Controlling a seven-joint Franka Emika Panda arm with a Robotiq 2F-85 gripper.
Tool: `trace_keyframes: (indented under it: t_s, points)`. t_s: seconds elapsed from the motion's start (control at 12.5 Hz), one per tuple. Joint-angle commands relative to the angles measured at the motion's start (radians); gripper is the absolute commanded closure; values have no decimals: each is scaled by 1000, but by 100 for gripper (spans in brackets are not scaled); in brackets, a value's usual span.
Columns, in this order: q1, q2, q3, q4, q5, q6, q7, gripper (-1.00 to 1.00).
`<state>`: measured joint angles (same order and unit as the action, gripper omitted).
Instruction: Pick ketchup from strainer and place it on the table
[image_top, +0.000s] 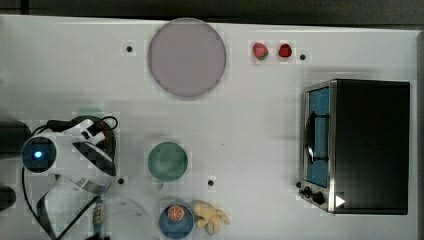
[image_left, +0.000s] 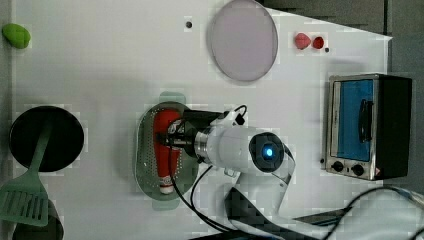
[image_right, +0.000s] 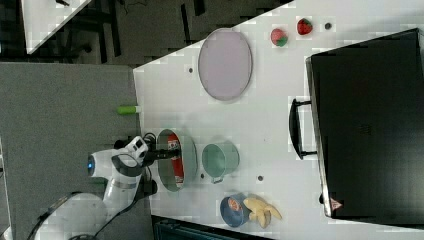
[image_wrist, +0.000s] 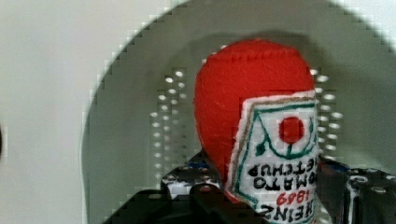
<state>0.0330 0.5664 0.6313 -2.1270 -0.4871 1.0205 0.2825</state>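
- Ketchup (image_left: 167, 137) lying lengthwise inside strainer (image_left: 146, 150), cap toward the left view's bottom.
- Gripper (image_left: 172, 136) down in strainer over bottle's middle; fingers (image_wrist: 187, 186) either side of it, clamping it.
- Strainer on table (image_left: 100, 75).

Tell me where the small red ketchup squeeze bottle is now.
The small red ketchup squeeze bottle lies inside the pale mint-green perforated strainer, left of centre in the left view, under the gripper.

Light is bright and even; the white table (image_top: 260, 125) nearly washes out and shadows fall soft and short. Blocky compression smears edges everywhere. In the wrist view the ketchup (image_wrist: 261, 135) reads fairly clear, the dark foreground blurs
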Motion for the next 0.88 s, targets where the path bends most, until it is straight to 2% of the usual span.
trace_keyframes:
  t_s: [0.08,0.32,0.48,0.88]
  points:
    - [1,-140,63,33,96,-107,41,-19]
    - [-28,-275,77,69,282,-227,22,-19]
    - [-66,-336,62,114,360,-305,-46,-19]
    - [-174,-375,-71,289,366,-620,-357,-19]
